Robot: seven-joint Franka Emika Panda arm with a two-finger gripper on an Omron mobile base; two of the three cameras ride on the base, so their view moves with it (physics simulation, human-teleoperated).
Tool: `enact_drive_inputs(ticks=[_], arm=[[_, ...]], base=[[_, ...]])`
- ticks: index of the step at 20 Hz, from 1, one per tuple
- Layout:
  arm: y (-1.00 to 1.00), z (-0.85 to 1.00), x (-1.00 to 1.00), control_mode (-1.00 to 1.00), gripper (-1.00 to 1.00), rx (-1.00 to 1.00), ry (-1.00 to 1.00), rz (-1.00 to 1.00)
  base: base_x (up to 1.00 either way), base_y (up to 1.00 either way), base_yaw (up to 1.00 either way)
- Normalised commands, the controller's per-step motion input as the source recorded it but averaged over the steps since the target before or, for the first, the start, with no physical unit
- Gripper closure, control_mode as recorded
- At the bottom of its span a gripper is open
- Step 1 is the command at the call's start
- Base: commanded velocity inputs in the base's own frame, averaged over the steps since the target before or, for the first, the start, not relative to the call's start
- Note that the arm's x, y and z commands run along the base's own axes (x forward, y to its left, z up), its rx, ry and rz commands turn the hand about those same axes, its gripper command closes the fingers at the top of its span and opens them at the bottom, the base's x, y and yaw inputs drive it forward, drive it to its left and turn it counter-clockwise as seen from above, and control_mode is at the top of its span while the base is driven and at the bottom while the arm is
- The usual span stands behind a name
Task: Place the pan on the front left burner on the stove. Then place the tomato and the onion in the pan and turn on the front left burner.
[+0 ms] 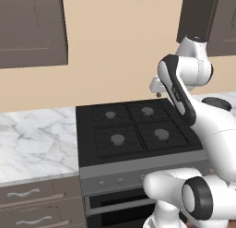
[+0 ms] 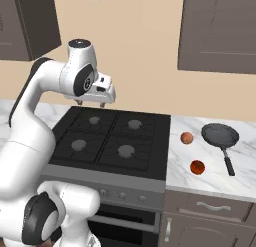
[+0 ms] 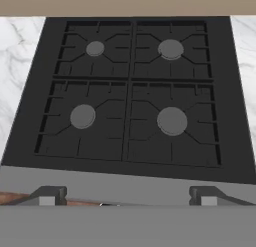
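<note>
Pan (image 2: 220,134) on counter (image 2: 240,176) w/ onion (image 2: 186,137), tomato (image 2: 197,167); arm hides pan's handle in left base view.

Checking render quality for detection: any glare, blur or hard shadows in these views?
Right base view: flat even light, a small highlight on the tomato, faint shadows under the pan. Hand view: the stove looks sharp, no glare. Left base view: slightly soft, no blur streaks.
</note>
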Motion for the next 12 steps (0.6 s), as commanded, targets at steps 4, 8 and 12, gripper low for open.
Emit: enact_drive_inputs(ticks=[4, 8, 12], arm=[[-0.17, 0.0, 0.0, -1.0, -1.0, 0.0, 0.0, 0.0], [-0.26, -0.07, 0.0, -1.0, -1.0, 0.0, 0.0, 0.0], [-0.35, -0.16, 0.0, -1.0, -1.0, -0.01, 0.0, 0.0]], base=[[0.0, 0.0, 0.0], [0.0, 0.0, 0.0], [0.0, 0.0, 0.0]])
